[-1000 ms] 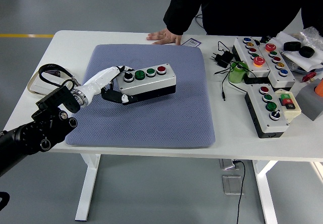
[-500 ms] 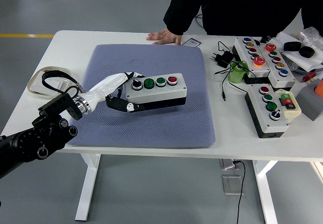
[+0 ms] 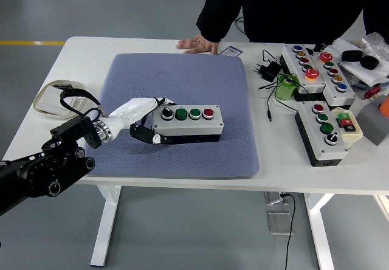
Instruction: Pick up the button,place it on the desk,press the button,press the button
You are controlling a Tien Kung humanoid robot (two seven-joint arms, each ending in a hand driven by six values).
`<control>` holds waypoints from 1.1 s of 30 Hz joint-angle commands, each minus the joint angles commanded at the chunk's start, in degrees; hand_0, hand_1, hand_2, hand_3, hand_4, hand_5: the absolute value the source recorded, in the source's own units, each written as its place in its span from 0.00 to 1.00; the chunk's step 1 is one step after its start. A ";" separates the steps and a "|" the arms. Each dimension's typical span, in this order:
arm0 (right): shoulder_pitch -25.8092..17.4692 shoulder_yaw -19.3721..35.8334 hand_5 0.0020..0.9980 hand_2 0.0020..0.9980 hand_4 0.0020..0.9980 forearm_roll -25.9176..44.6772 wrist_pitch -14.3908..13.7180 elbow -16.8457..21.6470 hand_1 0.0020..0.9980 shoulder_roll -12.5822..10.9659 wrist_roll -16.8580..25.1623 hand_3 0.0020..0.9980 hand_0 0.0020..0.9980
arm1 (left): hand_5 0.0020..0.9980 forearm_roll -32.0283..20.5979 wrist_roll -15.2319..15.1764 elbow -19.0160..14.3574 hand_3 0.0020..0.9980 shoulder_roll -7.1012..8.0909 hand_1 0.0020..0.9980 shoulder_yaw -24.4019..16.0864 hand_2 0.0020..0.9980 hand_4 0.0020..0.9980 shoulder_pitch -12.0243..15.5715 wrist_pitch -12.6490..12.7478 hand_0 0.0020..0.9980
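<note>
Left hand (image 3: 148, 123) grips the box (image 3: 186, 124) by its left end, leaving its buttons (image 3: 188, 114) exposed above the mat (image 3: 182, 75).

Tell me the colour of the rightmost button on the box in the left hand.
Red, seen in the head view.

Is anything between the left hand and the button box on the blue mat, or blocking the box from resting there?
Nothing visible. The left hand already grips the left end of the button box, which sits low on the blue mat with bare mat around it.
</note>
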 joint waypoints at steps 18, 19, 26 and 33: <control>-0.06 0.22 0.29 0.62 0.26 -0.13 0.00 0.00 0.53 -0.01 0.03 0.61 0.64 | 0.44 4.40 2.79 -2.09 0.95 0.77 0.82 -5.06 0.89 0.99 1.25 -0.25 0.80; -0.06 0.23 0.29 0.62 0.26 -0.13 0.00 0.00 0.54 -0.01 0.03 0.61 0.64 | 0.48 4.36 2.80 -2.12 0.98 0.79 0.90 -5.13 0.97 1.00 1.25 -0.28 0.90; -0.12 0.27 0.29 0.62 0.26 -0.17 0.00 0.00 0.54 0.01 0.00 0.61 0.64 | 0.48 5.36 3.22 -3.87 1.00 1.37 1.00 -7.24 1.00 1.00 2.10 -1.20 1.00; -0.26 0.59 0.29 0.62 0.26 -0.03 -0.07 0.00 0.53 -0.02 0.18 0.61 0.64 | 0.51 11.36 5.74 -13.42 1.00 4.96 1.00 -15.03 1.00 1.00 5.87 -5.68 1.00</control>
